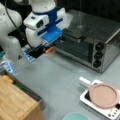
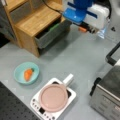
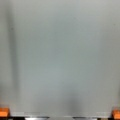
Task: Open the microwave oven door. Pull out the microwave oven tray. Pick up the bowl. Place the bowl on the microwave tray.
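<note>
Progress stood at the very start, as far as the views showed. The microwave oven door (image 1: 75, 48) was shut against the front of the silver oven (image 1: 100, 40) in a front view, its dark frame and glass upright and its bar handle (image 1: 73, 37) along the top edge. No microwave oven tray could be seen; I judged it was inside, behind the closed door.

The tool (image 1: 48, 50) hung above the grey desk (image 1: 60, 80) just beside the door's left end in that front view, close to the handle but, by my reading, not touching it. Its orange fingertips (image 3: 3, 112) showed at the two bottom corners of the wrist view, far apart with only bare desk between them, so the tool was spread wide and held nothing. In a front view the tool (image 2: 86, 28) sat near the top, between the wooden cabinet (image 2: 32, 22) and the oven's corner.

The bowl (image 2: 26, 72) rested on the desk at a front view's left, well apart from the tool, with an orange carrot-like piece (image 2: 28, 74) lying inside it. Its rim (image 1: 75, 116) also peeked in at a front view's bottom. Beside it stood the white appliance (image 2: 53, 100) carrying the pink disc (image 2: 53, 97).

So none of the four steps looked done: door closed, tray hidden, bowl unlifted.
</note>
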Controlling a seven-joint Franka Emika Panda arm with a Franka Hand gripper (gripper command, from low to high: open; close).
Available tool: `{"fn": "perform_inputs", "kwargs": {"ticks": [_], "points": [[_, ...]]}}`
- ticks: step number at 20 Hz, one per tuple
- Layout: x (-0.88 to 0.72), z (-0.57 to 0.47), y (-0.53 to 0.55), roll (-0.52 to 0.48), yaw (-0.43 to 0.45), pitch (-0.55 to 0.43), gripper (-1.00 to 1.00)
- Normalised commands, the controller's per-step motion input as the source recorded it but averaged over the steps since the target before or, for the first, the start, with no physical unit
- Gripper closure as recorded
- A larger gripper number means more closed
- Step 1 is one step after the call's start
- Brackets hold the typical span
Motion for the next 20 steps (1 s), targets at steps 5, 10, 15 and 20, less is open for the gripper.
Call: {"fn": "perform_inputs", "kwargs": {"ticks": [5, 10, 15, 20], "points": [[0.01, -0.01, 0.01, -0.198, 0.160, -0.023, -1.00], [0.03, -0.05, -0.01, -0.114, 0.201, -0.091, -1.00], [0.02, -0.06, -0.04, 0.060, 0.152, -0.042, -1.00], [-0.06, -0.02, 0.06, 0.234, 0.063, 0.058, -1.00]]}}
